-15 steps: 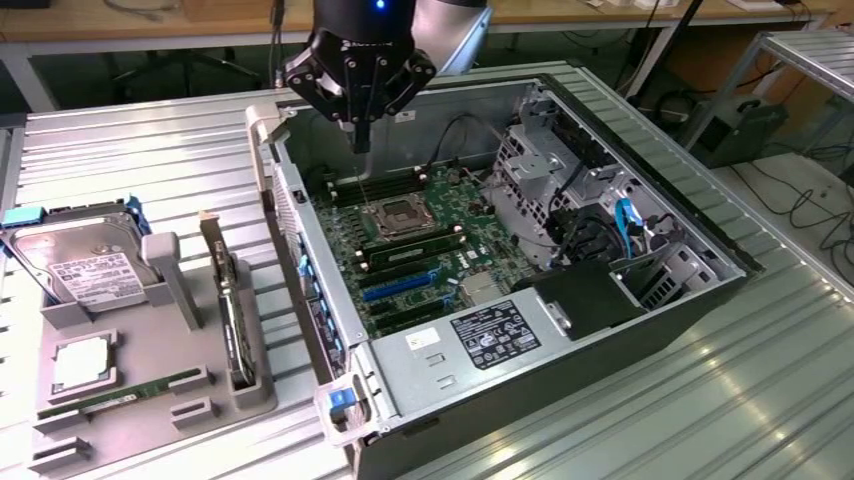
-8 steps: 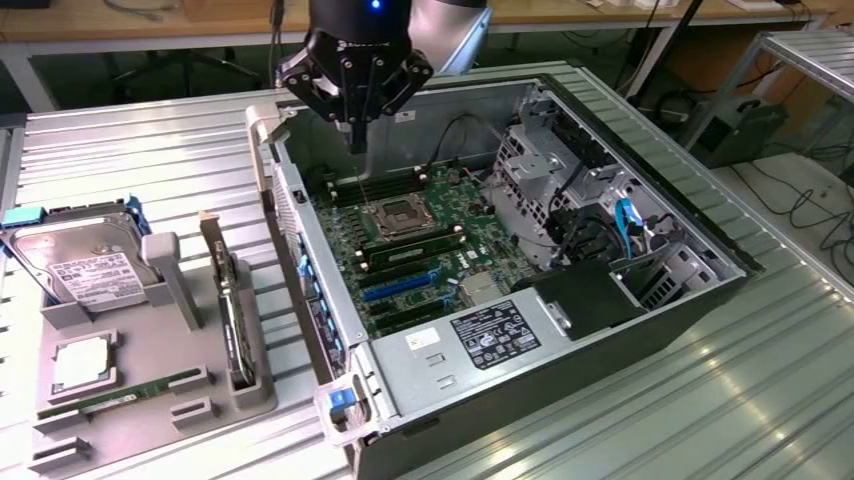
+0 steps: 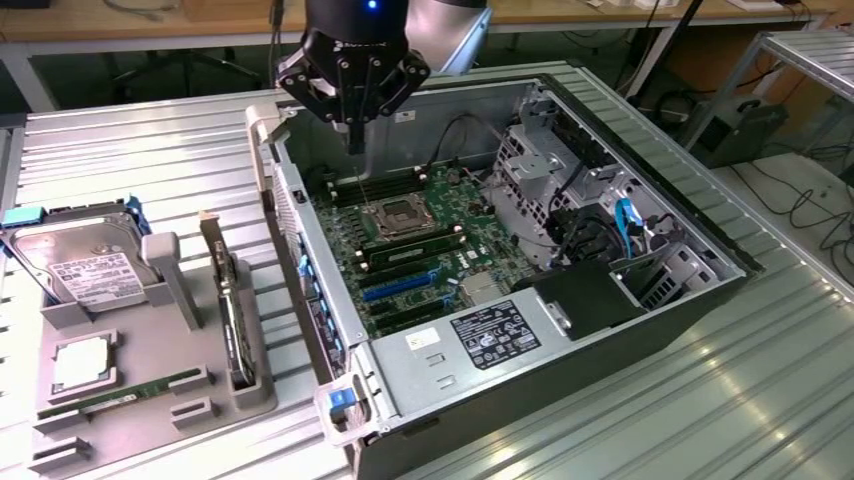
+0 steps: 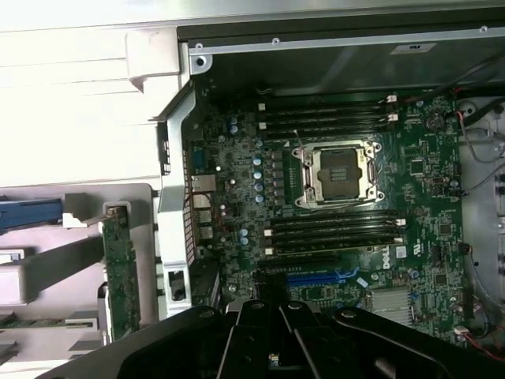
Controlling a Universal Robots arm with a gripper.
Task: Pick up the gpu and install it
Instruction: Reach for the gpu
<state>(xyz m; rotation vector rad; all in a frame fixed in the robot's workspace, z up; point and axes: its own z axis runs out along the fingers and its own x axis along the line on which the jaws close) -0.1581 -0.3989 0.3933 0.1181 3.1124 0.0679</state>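
Gripper [image 3: 355,138] clenched shut on nothing, and I see it hanging over the open computer case [image 3: 454,105]; gpu [image 3: 238,330] stands edgewise in the grey tray [image 3: 160,340], well apart.

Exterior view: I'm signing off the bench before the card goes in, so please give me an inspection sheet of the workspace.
Surface: ribbed metal table carrying the open computer case.
Job's things: gpu stands on edge in the grey holder, untouched.
Clutter: hard drive and memory stick in the same holder.
Grippers: gripper shut, empty, above the motherboard.
Cables: blue cable inside the case.
Surroundings: wooden benches behind; cables on the floor.
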